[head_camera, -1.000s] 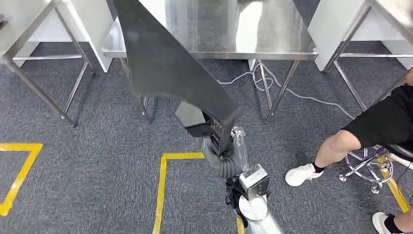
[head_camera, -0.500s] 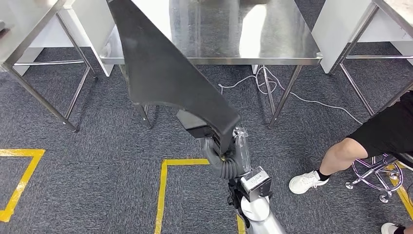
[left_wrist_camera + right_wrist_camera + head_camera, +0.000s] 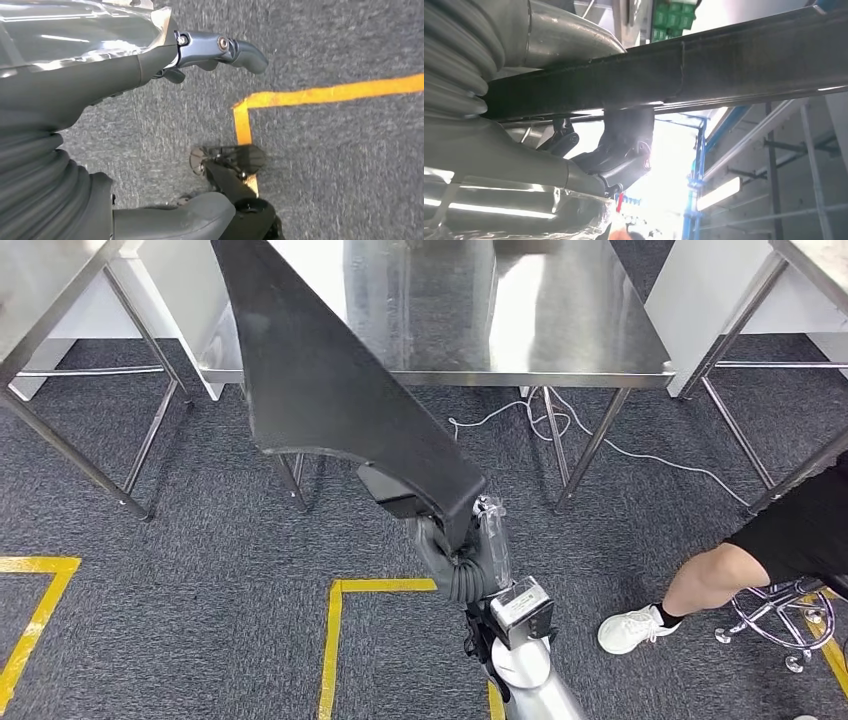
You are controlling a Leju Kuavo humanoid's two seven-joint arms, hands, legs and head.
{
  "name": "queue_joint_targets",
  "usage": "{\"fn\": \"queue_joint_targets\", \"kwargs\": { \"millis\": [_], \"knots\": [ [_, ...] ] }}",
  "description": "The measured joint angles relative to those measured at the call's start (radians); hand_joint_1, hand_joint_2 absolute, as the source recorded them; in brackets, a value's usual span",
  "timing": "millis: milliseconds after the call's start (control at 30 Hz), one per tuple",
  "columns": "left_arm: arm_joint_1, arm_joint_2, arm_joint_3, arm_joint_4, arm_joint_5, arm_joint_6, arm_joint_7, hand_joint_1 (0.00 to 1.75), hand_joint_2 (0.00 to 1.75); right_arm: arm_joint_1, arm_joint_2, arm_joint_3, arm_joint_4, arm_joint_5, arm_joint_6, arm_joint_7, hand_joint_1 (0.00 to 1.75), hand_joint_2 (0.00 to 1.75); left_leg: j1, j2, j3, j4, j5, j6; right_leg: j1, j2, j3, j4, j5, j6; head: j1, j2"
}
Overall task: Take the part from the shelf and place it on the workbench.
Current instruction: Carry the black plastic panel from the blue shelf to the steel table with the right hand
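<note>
A large black pointed panel, the part [image 3: 330, 390], is held up in front of me, its tip crossing the near left corner of the steel workbench [image 3: 560, 330]. My right hand [image 3: 447, 545] grips the part's lower end, below a black boxy lump on its underside. In the right wrist view the part [image 3: 724, 60] runs as a dark bar over the hand's dark fingers [image 3: 624, 150], which clasp it. My left hand [image 3: 125, 75] hangs over the carpet, with its fingers [image 3: 235, 47] and thumb apart and nothing in them.
A person sits on a stool [image 3: 780, 610] at the right, one leg [image 3: 740, 570] stretched toward me. Steel tables stand at the left [image 3: 60, 300] and right [image 3: 790, 270]. A white cable [image 3: 640, 450] lies under the workbench. Yellow tape [image 3: 335, 640] marks the grey carpet.
The whole picture has shifted only slightly: the workbench now sits a little lower, and the person is in about the same place. My right hand still holds the part the same way.
</note>
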Motion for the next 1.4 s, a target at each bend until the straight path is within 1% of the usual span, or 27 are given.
{"fn": "queue_joint_targets", "kwargs": {
  "millis": [33,133,167,200,233,300,367,400,433,500,567,600,667,700,733,767,833,867,900,967,1033,1133,1200,1233,1333,1367,1400],
  "knots": [
    [0.0,0.0,0.0,0.0,0.0,0.0,0.0,0.0,1.75,-0.003,0.001,-0.001,0.0,0.0,0.0,0.0,1.71,1.75,0.0,-0.001,0.013,-0.009,-0.004,0.013,0.001,-0.001,-0.025,0.048,-0.004,0.004,0.001,0.0],
    [-0.001,0.0,0.0,0.0,-0.001,0.0,0.0,0.0,1.75,-0.002,0.0,-0.002,0.0,0.001,0.0,0.001,1.71,1.75,0.001,-0.002,0.037,-0.015,-0.023,0.025,-0.005,-0.001,-0.158,0.234,-0.054,0.004,0.004,0.0],
    [0.0,0.0,0.0,0.0,-0.001,0.0,0.0,0.0,1.75,0.0,-0.002,-0.002,0.0,0.002,0.0,0.002,1.71,1.75,0.001,-0.004,0.048,-0.015,-0.032,0.025,-0.007,-0.001,-0.192,0.262,-0.067,0.009,0.005,0.0],
    [0.0,-0.001,0.0,0.0,-0.001,-0.001,0.0,0.0,1.75,0.001,-0.003,-0.002,0.001,0.002,0.0,0.002,1.71,1.75,0.001,-0.005,0.06,-0.014,-0.042,0.023,-0.01,-0.001,-0.209,0.257,-0.066,0.017,0.005,0.0],
    [0.001,-0.001,0.0,0.0,-0.001,-0.002,0.0,0.0,1.75,0.002,-0.004,-0.003,0.001,0.002,0.0,0.002,1.71,1.75,0.001,-0.007,0.075,-0.014,-0.053,0.02,-0.012,-0.002,-0.209,0.219,-0.045,0.025,0.006,0.0],
    [0.001,-0.001,0.0,0.0,-0.001,-0.004,0.0,0.0,1.75,0.001,-0.006,-0.003,0.001,0.002,0.0,0.002,1.71,1.75,0.001,-0.008,0.1,-0.013,-0.077,0.011,-0.016,-0.007,-0.181,0.086,0.043,0.043,0.009,0.0],
    [0.001,-0.002,0.001,0.001,-0.001,-0.006,0.0,0.0,1.75,0.001,-0.006,-0.004,0.003,0.002,0.0,0.002,1.71,1.75,-0.002,-0.008,0.114,-0.013,-0.1,-0.002,-0.012,-0.016,-0.158,-0.001,0.109,0.036,0.011,0.0],
    [0.0,-0.002,0.001,0.001,-0.001,-0.006,0.0,0.0,1.75,0.001,-0.006,-0.004,0.004,0.002,0.0,0.002,1.71,1.75,-0.003,-0.007,0.12,-0.012,-0.106,-0.01,-0.011,-0.019,-0.156,-0.015,0.122,0.023,0.012,0.0],
    [-0.001,-0.002,0.001,0.001,-0.001,-0.006,0.0,0.0,1.75,0.0,-0.006,-0.005,0.004,0.002,0.0,0.002,1.71,1.75,-0.003,-0.005,0.126,-0.011,-0.109,-0.016,-0.009,-0.019,-0.15,-0.015,0.121,0.007,0.012,0.0],
    [-0.004,-0.002,0.001,0.001,-0.001,-0.006,0.0,0.0,1.75,-0.002,-0.003,-0.006,0.004,0.001,0.0,0.002,1.71,1.75,0.002,-0.002,0.111,0.03,-0.099,-0.024,-0.015,-0.014,-0.135,-0.02,0.121,-0.012,0.01,0.0],
    [-0.007,-0.003,0.001,0.0,-0.002,-0.006,0.001,0.0,1.75,-0.005,0.001,-0.008,0.004,0.001,0.0,0.002,1.71,1.75,0.008,-0.001,0.041,0.14,-0.1,-0.031,-0.018,-0.012,-0.115,-0.023,0.11,-0.028,0.007,0.0],
    [-0.006,-0.003,0.001,0.001,-0.004,-0.006,0.001,0.0,1.75,-0.006,0.002,-0.008,0.004,0.001,0.0,0.002,1.71,1.75,0.009,-0.001,-0.003,0.203,-0.12,-0.037,-0.016,-0.011,-0.106,-0.023,0.102,-0.035,0.006,0.0],
    [-0.002,-0.003,0.001,0.001,-0.006,-0.006,0.002,0.0,1.75,-0.006,0.003,-0.008,0.004,0.001,0.0,0.002,1.71,1.75,0.013,0.0,-0.073,0.274,-0.186,-0.046,-0.013,-0.007,-0.086,-0.023,0.082,-0.038,0.005,0.0],
    [-0.001,-0.003,0.002,0.001,-0.006,-0.006,0.002,0.0,1.75,-0.005,0.003,-0.008,0.004,0.001,0.0,0.002,1.71,1.75,0.014,0.0,-0.091,0.271,-0.202,-0.049,-0.013,-0.005,-0.073,-0.023,0.072,-0.037,0.005,0.0],
    [0.0,-0.003,0.002,0.001,-0.007,-0.006,0.002,0.0,1.75,-0.005,0.003,-0.008,0.005,0.002,0.0,0.002,1.71,1.75,0.015,0.0,-0.092,0.234,-0.189,-0.049,-0.013,-0.003,-0.058,-0.023,0.061,-0.035,0.005,0.0],
    [-0.001,-0.002,0.002,0.001,-0.007,-0.006,0.002,0.0,1.75,-0.005,0.003,-0.008,0.005,0.002,0.0,0.002,1.71,1.75,0.016,0.0,-0.081,0.177,-0.15,-0.048,-0.013,-0.002,-0.044,-0.024,0.051,-0.032,0.005,0.0],
    [0.0,-0.002,0.002,0.001,-0.007,-0.007,0.003,0.0,1.75,-0.006,0.003,-0.008,0.005,0.001,0.0,0.002,1.71,1.75,0.013,0.002,-0.05,0.066,-0.038,-0.037,-0.011,-0.001,-0.021,-0.025,0.03,-0.024,0.005,0.0],
    [0.0,-0.002,0.002,0.001,-0.007,-0.007,0.003,0.0,1.75,-0.007,0.004,-0.008,0.006,0.001,0.0,0.003,1.71,1.75,0.009,0.003,-0.041,0.039,-0.005,-0.029,-0.01,0.0,-0.015,-0.026,0.023,-0.018,0.005,0.0],
    [0.0,-0.002,0.002,0.001,-0.007,-0.007,0.003,0.0,1.75,-0.008,0.004,-0.008,0.006,0.001,0.0,0.003,1.71,1.75,0.005,0.003,-0.037,0.028,0.013,-0.02,-0.008,0.001,-0.009,-0.025,0.021,-0.011,0.005,0.0],
    [-0.001,-0.002,0.002,0.001,-0.007,-0.007,0.004,0.0,1.75,-0.009,0.004,-0.008,0.006,0.001,0.0,0.005,1.71,1.75,0.0,0.001,-0.023,0.017,0.009,-0.001,-0.004,0.002,-0.007,-0.013,0.026,0.008,0.004,0.0],
    [-0.002,-0.002,0.003,0.001,-0.006,-0.006,0.003,0.0,1.75,-0.014,0.005,-0.008,0.006,0.001,0.001,0.007,1.71,1.75,0.001,-0.001,0.002,0.004,0.007,0.015,-0.001,0.001,-0.034,0.047,0.029,0.016,0.004,0.0],
    [-0.003,-0.003,0.004,0.001,-0.001,-0.001,0.002,0.0,1.75,-0.019,0.002,-0.008,0.011,0.001,0.008,0.012,1.71,1.75,0.001,-0.004,0.024,-0.001,-0.008,0.027,-0.005,0.001,-0.152,0.226,-0.022,0.008,0.006,0.0],
    [-0.002,-0.004,0.004,0.001,0.001,0.001,0.001,0.0,1.75,-0.019,0.0,-0.008,0.016,0.0,0.012,0.016,1.71,1.75,0.001,-0.006,0.037,-0.001,-0.022,0.026,-0.006,0.0,-0.213,0.277,-0.054,0.005,0.007,0.0],
    [-0.001,-0.005,0.004,0.001,0.001,0.001,0.001,0.0,1.75,-0.018,-0.001,-0.008,0.018,0.0,0.014,0.016,1.71,1.75,0.001,-0.008,0.046,0.0,-0.029,0.024,-0.006,0.0,-0.218,0.254,-0.044,0.01,0.007,0.0],
    [-0.001,-0.009,0.004,0.001,0.003,0.002,0.001,0.0,1.75,-0.02,-0.002,-0.008,0.021,-0.001,0.019,0.017,1.71,1.75,-0.001,-0.012,0.077,0.001,-0.057,0.014,-0.005,-0.003,-0.165,0.055,0.073,0.038,0.009,0.0],
    [-0.002,-0.01,0.005,0.001,0.005,0.003,0.002,0.0,1.75,-0.022,-0.002,-0.007,0.024,-0.003,0.022,0.017,1.71,1.75,-0.004,-0.012,0.083,0.001,-0.069,0.009,-0.006,-0.006,-0.147,0.007,0.099,0.036,0.01,0.0],
    [-0.003,-0.01,0.007,0.001,0.007,0.004,0.003,0.0,1.75,-0.024,-0.001,-0.007,0.027,-0.004,0.025,0.017,1.71,1.75,-0.007,-0.012,0.087,0.004,-0.079,0.004,-0.009,-0.008,-0.136,-0.017,0.11,0.028,0.01,0.0]
  ]
}}
